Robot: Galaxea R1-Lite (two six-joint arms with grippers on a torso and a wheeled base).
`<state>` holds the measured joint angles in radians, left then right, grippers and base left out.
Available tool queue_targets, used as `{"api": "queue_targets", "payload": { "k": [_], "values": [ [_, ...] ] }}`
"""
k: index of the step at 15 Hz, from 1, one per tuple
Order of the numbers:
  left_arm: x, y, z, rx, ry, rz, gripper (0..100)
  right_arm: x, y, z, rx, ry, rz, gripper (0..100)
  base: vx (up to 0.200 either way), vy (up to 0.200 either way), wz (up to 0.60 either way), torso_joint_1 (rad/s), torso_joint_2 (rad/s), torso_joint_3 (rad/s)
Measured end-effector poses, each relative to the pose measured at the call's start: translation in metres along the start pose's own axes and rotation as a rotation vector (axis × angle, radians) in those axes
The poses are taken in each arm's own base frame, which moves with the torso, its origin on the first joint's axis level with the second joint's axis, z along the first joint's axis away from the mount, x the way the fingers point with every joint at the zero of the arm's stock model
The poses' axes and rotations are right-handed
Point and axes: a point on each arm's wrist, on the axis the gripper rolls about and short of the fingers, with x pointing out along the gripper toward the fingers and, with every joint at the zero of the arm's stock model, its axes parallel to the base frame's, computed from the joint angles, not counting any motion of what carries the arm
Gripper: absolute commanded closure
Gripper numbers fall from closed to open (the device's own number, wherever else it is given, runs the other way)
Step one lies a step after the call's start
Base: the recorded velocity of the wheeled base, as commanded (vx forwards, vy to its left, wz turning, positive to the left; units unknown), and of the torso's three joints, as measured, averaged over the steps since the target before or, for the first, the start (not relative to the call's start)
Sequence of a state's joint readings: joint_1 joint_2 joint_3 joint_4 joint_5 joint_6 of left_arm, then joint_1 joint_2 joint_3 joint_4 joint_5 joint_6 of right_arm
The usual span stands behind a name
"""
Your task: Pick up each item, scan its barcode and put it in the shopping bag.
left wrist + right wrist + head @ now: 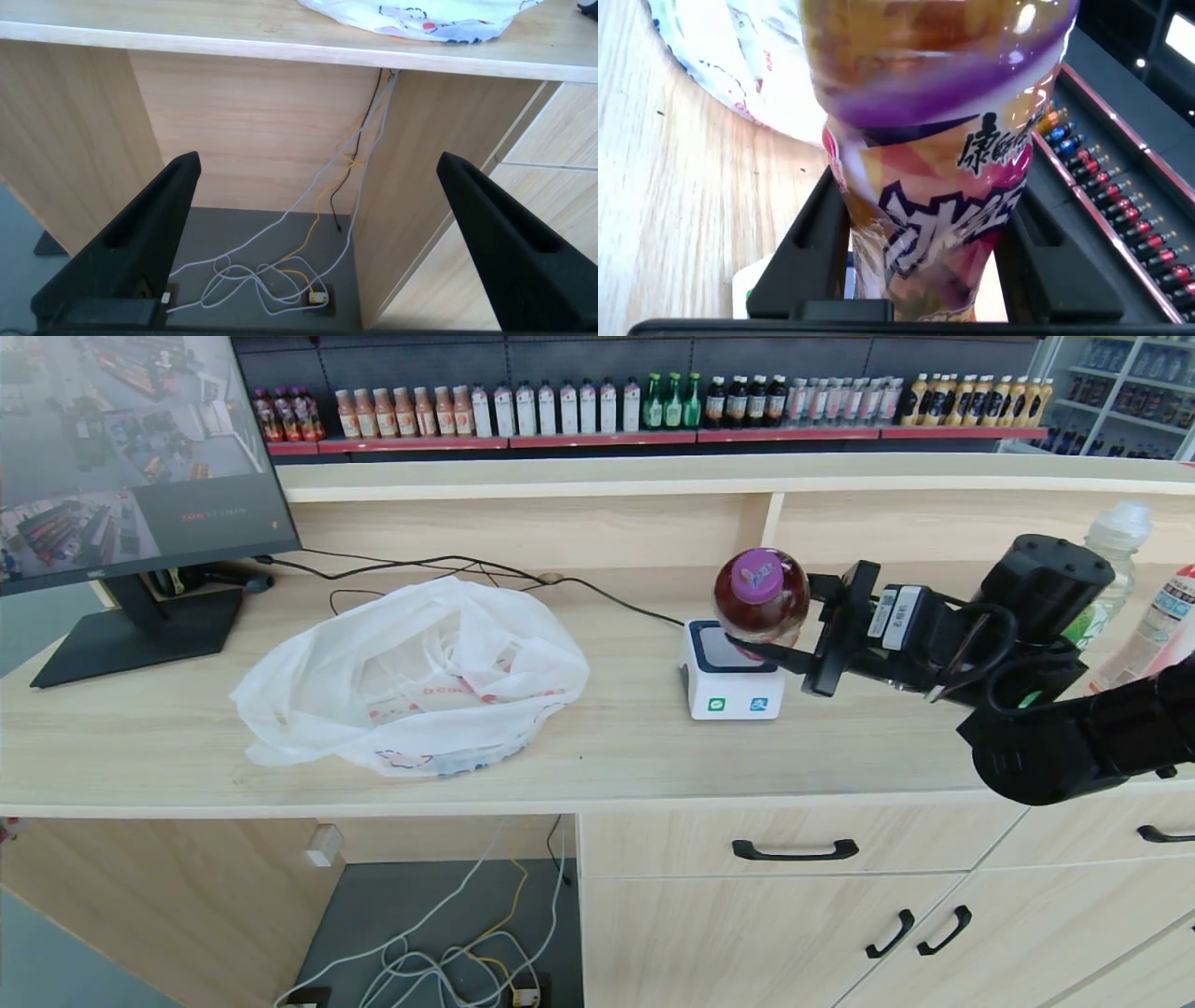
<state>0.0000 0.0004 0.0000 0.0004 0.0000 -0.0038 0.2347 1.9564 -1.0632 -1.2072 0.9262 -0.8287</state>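
Right gripper [786, 627] is clamping bottle [758, 590] over scanner [734, 695], centre-right, seemingly mid-scan; shopping bag [411, 677], centre-left, is awaiting it; left gripper [320, 168] is gaping wide.

place: shop checkout | behind: long shelf [597, 441] lined with bottled drinks [546, 409] | wooden table [635, 756]: white scanner box [733, 698], plastic shopping bag [411, 672] | monitor [121, 448]: camera views of store aisles

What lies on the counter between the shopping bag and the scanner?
In the head view, bare counter separates shopping bag and scanner; a black cable runs behind.
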Motion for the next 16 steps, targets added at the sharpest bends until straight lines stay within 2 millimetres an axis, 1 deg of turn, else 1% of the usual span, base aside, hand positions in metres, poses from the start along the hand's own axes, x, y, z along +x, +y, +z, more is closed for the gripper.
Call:
{"api": "queue_targets", "payload": {
  "k": [3,7,9,11,12,14,16],
  "values": [
    [0.000,0.000,0.000,0.000,0.000,0.000,0,0.006,-0.001,0.019,0.076,0.041,-0.069,100,0.000,0.000,0.00,0.000,0.00,0.000],
    [0.000,0.000,0.000,0.000,0.000,0.000,0,0.006,-0.013,0.037,0.221,0.092,-0.239,100,0.000,0.000,0.00,0.000,0.00,0.000],
    [0.000,0.000,0.000,0.000,0.000,0.000,0,0.007,-0.012,0.045,0.272,0.097,-0.328,100,0.000,0.000,0.00,0.000,0.00,0.000],
    [0.000,0.000,0.000,0.000,0.000,0.000,0,0.011,-0.008,0.058,0.393,0.147,-0.595,100,0.000,0.000,0.00,0.000,0.00,0.000],
    [0.000,0.000,0.000,0.000,0.000,0.000,0,0.014,-0.004,0.067,0.455,0.128,-0.702,100,0.000,0.000,0.00,0.000,0.00,0.000],
    [0.000,0.000,0.000,0.000,0.000,0.000,0,0.018,0.002,0.081,0.495,0.086,-0.726,100,0.000,0.000,0.00,0.000,0.00,0.000],
    [0.000,0.000,0.000,0.000,0.000,0.000,0,0.017,0.003,0.085,0.514,0.074,-0.727,100,0.000,0.000,0.00,0.000,0.00,0.000]
  ]
}}
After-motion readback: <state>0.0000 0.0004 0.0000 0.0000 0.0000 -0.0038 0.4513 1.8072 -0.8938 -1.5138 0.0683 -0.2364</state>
